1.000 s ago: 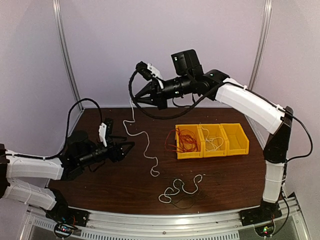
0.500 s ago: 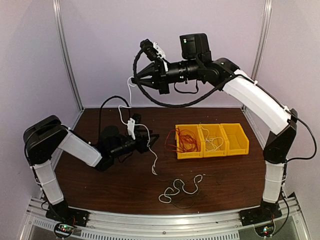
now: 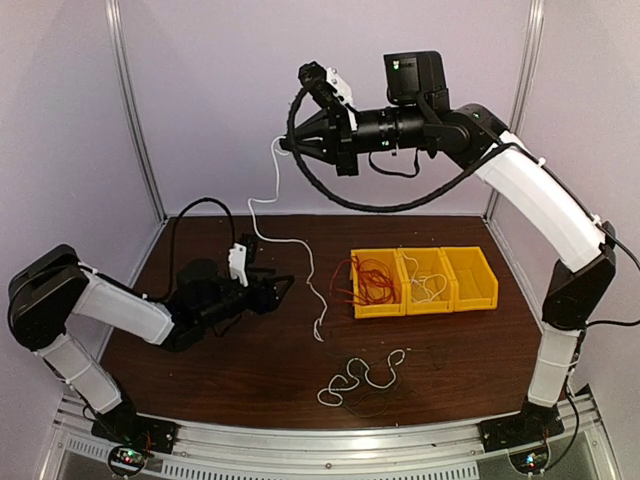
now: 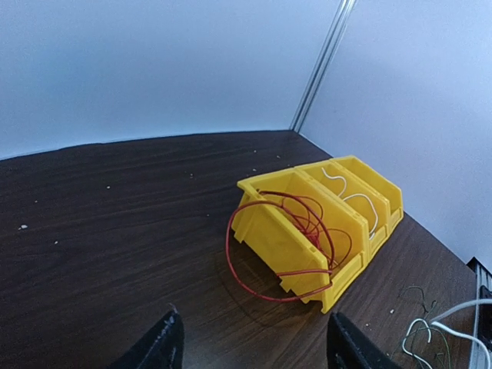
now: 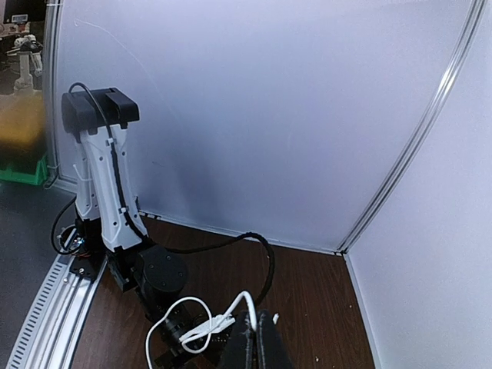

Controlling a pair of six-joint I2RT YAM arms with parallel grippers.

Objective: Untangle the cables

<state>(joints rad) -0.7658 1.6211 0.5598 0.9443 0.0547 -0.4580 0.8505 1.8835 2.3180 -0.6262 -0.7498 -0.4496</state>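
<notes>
Cables first: a white-and-black clump (image 3: 362, 378) lies loose on the counter (image 3: 200, 360) near the front edge. Behind it the left fingers (image 3: 283, 289) hover low, spread wide and empty, pointing toward the bins (image 3: 470, 290). Just to their right dangles a long white cable (image 3: 311, 282), running roughly upright, tail down by the counter. The red cable (image 3: 372, 280) spills over the left-hand bin. High at the back, the right fingers (image 3: 287, 148) pinch that white cable's top. The left arm is nearer, and I see nothing in its way.
</notes>
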